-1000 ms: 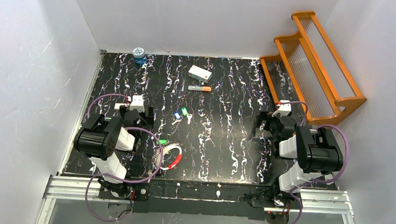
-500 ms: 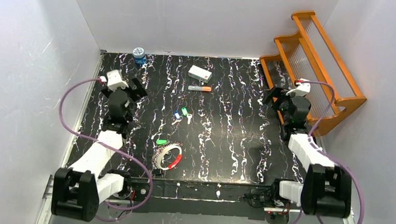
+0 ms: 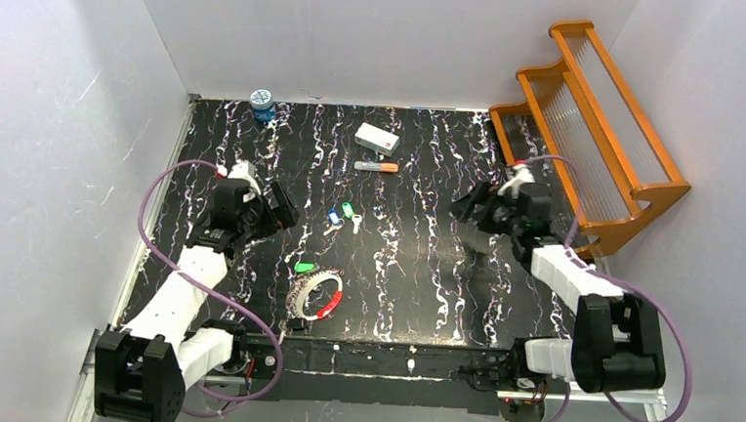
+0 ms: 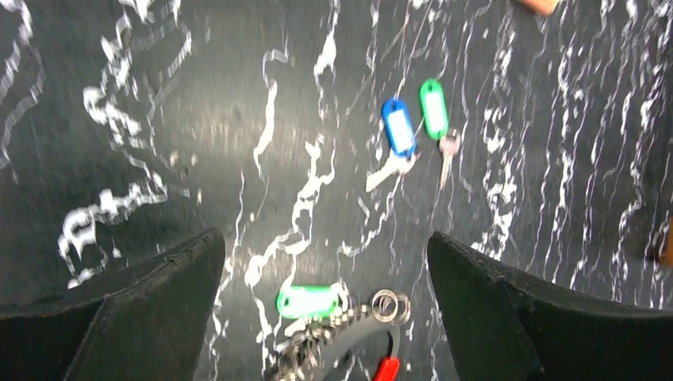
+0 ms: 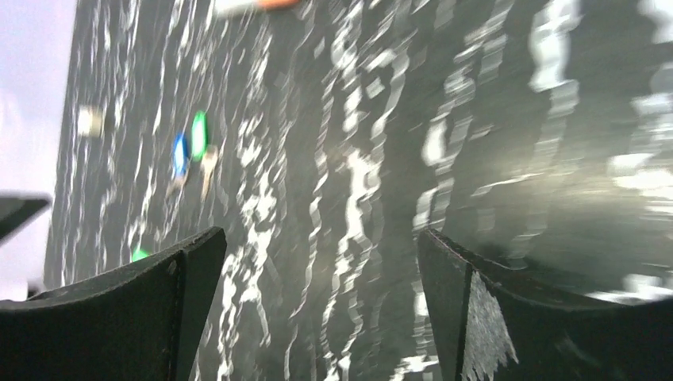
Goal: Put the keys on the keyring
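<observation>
Top external view: the keys (image 3: 343, 215) lie flat just above the middle of the frame, blue and green heads side by side, and the keyring (image 3: 315, 294) lies flat lower down, left of centre, well apart from them. The left gripper (image 3: 283, 210) hovers left of the keys, the right gripper (image 3: 469, 211) well to their right; both have jaws spread wide and hold nothing. The likely trouble is the pick. The keys are tiny, thin and almost touching, so wide jaws coming down could catch two at once, nudge them away, or scrape the table (image 3: 424, 273) and close on nothing. The thin ring may also slide if a key is pushed against it while nothing pins it. Against the earlier frame, the left gripper has swung from the table's upper left edge down toward the keys, and the right has left the rack (image 3: 589, 136) and moved inward. Keys and keyring lie as before.
</observation>
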Robot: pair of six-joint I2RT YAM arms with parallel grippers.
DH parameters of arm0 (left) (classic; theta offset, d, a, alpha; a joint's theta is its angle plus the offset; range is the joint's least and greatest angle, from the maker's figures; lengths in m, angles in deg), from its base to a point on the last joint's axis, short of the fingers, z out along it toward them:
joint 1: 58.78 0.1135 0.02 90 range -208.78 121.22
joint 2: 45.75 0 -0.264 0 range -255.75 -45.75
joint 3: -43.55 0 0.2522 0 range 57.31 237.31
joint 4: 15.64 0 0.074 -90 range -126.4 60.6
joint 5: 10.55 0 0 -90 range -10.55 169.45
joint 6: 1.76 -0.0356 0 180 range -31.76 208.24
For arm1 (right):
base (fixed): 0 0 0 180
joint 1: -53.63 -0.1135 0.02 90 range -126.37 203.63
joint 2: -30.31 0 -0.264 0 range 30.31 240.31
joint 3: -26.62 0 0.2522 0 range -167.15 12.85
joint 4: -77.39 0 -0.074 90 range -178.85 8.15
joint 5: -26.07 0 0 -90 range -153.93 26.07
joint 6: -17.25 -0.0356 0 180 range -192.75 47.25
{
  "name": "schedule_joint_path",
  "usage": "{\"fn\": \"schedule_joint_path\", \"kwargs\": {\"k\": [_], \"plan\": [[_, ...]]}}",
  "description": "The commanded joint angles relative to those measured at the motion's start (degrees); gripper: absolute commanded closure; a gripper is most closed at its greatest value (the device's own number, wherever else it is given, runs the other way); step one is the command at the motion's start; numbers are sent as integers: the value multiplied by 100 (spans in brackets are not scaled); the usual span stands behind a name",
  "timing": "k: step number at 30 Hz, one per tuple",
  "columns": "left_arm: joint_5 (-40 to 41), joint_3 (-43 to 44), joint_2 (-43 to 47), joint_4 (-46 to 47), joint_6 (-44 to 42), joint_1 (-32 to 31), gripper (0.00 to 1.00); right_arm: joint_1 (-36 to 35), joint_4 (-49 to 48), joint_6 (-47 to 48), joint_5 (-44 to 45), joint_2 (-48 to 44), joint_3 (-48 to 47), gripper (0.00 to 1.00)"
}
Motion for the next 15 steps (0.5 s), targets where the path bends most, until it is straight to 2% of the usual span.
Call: {"fn": "schedule_joint_path", "kwargs": {"k": [1,4,9,15], "plan": [[-798,-94,256,-472,308,30,4,-1350,582,523,-304,338,-641,2],[-570,201,147,-812,36,30,4,-2487,944,798,204,665,-1064,6],[573,866,-101,-1640,-611,30,2,-4227,1603,1235,1521,1533,-1906,10],[1487,676,-73,-1753,-990,29,2,-5426,2010,1527,2423,2428,-2612,13]]}}
